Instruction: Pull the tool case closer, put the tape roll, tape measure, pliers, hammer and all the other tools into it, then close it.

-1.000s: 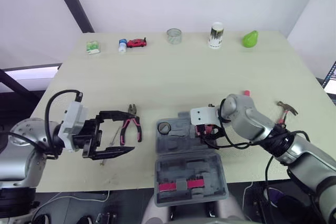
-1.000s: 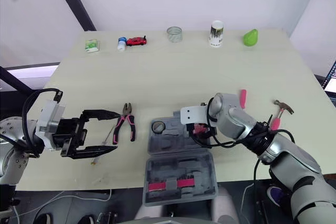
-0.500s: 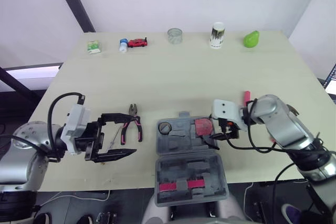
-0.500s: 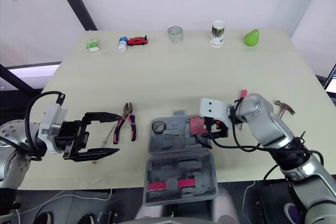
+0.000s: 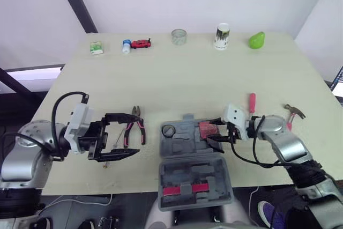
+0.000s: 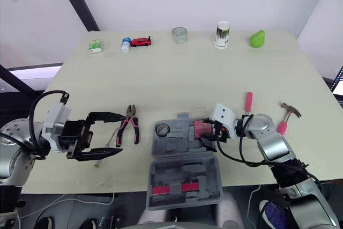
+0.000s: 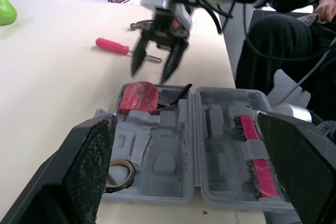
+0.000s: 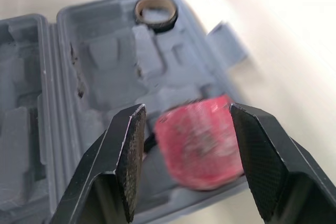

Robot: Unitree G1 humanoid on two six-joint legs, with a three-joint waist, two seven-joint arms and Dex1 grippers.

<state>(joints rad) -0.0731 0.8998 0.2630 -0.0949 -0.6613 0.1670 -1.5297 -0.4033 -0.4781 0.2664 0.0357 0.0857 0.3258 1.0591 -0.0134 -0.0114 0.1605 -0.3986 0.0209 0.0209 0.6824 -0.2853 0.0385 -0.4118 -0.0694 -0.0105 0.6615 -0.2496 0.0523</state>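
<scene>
The grey tool case (image 5: 185, 142) lies open at the table's near edge, its lid (image 5: 194, 178) toward me. A tape roll (image 5: 168, 130) sits in its left pocket and the red tape measure (image 5: 207, 128) in its right end. My right gripper (image 5: 217, 135) is half open just right of the tape measure, holding nothing; the right wrist view shows the tape measure (image 8: 199, 142) beyond its fingertips. Pink-handled pliers (image 5: 133, 130) lie left of the case. My left gripper (image 5: 133, 134) is open above and to the left of them, with a thin metal tool (image 5: 115, 142) beside it. A pink screwdriver (image 5: 251, 102) and a hammer (image 5: 292, 113) lie at the right.
Along the far edge stand a green box (image 5: 95, 48), a small bottle (image 5: 125, 46), a red toy car (image 5: 140, 43), a glass (image 5: 178, 36), a paper cup (image 5: 221, 36) and a green pear (image 5: 255, 39). A seated person (image 7: 294, 35) shows beyond the table's right side.
My right gripper has partly closed near the tape measure in the case and risen a little. The left gripper has barely moved.
</scene>
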